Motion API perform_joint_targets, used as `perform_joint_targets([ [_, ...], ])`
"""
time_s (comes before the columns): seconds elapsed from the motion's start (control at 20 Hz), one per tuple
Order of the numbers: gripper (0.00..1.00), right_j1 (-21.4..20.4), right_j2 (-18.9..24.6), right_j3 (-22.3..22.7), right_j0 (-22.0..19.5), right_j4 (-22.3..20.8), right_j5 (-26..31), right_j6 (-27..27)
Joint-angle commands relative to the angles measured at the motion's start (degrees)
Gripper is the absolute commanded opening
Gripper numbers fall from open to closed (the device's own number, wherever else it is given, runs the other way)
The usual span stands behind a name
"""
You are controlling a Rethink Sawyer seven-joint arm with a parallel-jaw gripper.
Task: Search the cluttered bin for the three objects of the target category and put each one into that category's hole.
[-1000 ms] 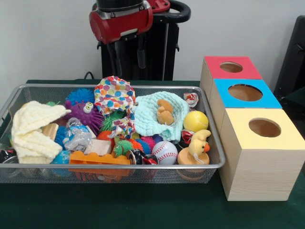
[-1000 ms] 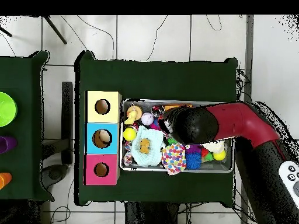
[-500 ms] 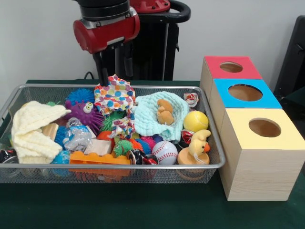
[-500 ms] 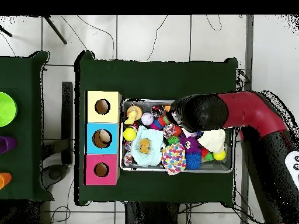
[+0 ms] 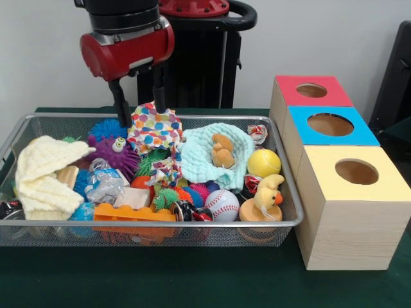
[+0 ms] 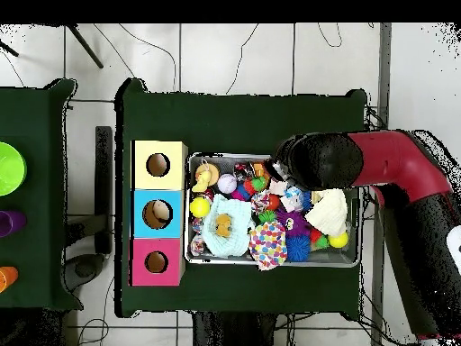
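**Open gripper held above the bin's front part**

The gripper (image 5: 138, 97) is seen with its two fingers spread apart and nothing between them, hanging over the wire bin (image 5: 282, 221) near the polka-dot cloth (image 5: 153, 128). Round balls are found toward the right: a baseball (image 5: 222, 205), then a yellow ball (image 5: 264, 163) beside the blue-topped box (image 5: 352, 212). No long axis is shown by either.

Wire-mesh bin (image 5: 160, 232), wooden boxes (image 5: 347, 218)
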Motion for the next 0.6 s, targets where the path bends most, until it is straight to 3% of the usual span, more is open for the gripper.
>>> perform_joint_targets([
  [0.05,1.0,3.72,0.85,-6.06,0.53,-4.65,6.28,-21.76],
  [0.6,1.0,6.98,-0.14,-12.22,2.3,-6.87,6.61,-25.76],
])
